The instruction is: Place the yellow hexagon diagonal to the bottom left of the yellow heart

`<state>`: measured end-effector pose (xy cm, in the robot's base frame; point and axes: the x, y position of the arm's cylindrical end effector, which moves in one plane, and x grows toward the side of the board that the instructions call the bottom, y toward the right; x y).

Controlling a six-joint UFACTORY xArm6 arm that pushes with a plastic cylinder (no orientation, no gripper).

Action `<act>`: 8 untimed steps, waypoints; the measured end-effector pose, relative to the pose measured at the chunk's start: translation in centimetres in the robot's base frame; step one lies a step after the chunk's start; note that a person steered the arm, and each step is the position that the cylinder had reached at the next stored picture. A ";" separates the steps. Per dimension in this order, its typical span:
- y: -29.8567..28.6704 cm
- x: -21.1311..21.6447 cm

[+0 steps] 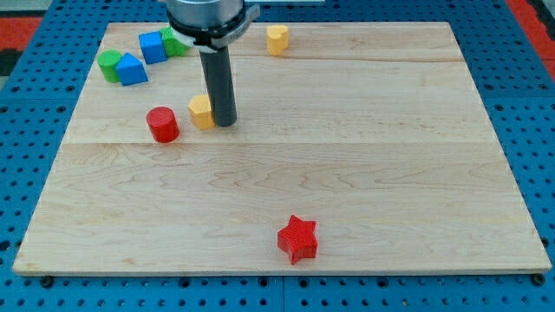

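The yellow hexagon (pixel 201 112) lies left of the board's middle, in the upper half. My tip (pixel 225 123) stands right against its right side, touching or nearly so. The yellow heart (pixel 277 39) sits near the view's top edge of the board, up and to the right of the hexagon and of my tip. The rod rises from the tip to the arm's dark body at the view's top.
A red cylinder (pixel 162 125) stands just left of the hexagon. At top left are a green block (pixel 109 65), a blue block (pixel 131 69), a blue cube (pixel 153 47) and a green block (pixel 176 42) partly behind the arm. A red star (pixel 297 239) lies near the bottom edge.
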<state>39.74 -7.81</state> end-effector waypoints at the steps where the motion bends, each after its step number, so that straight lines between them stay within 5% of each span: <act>1: -0.6 3.6; 2: -5.0 4.5; 5: -1.0 -3.2; 8: -4.0 -10.3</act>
